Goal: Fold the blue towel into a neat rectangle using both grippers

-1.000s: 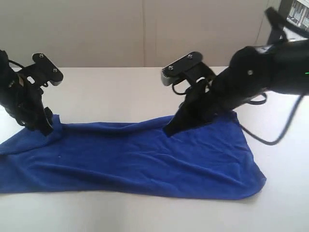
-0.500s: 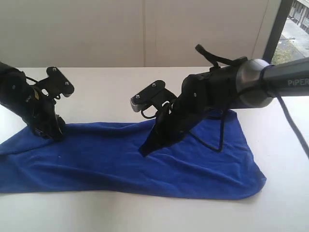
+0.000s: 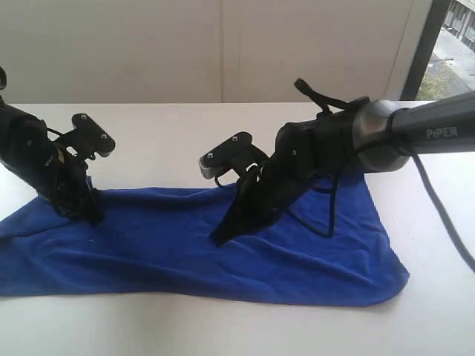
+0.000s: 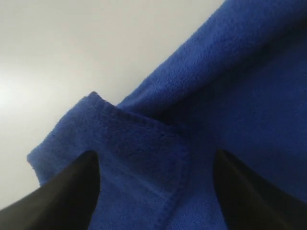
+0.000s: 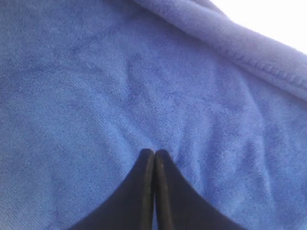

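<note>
The blue towel lies spread lengthwise across the white table, rumpled along its far edge. My left gripper stands over the towel's far left part. In the left wrist view it is open, its two black fingers wide apart over a folded-over hem of the towel. My right gripper reaches across to the towel's middle and points down onto the cloth. Its jaws are shut tip to tip with nothing between them, held a little above the towel.
The white table runs back to a pale wall. A dark window frame stands at the far right. Black cables hang from the right arm over the towel's right part.
The right arm has swung left, carrying its shut gripper from the towel's far edge to its middle. The left gripper has shifted slightly right and lower over the left part.
</note>
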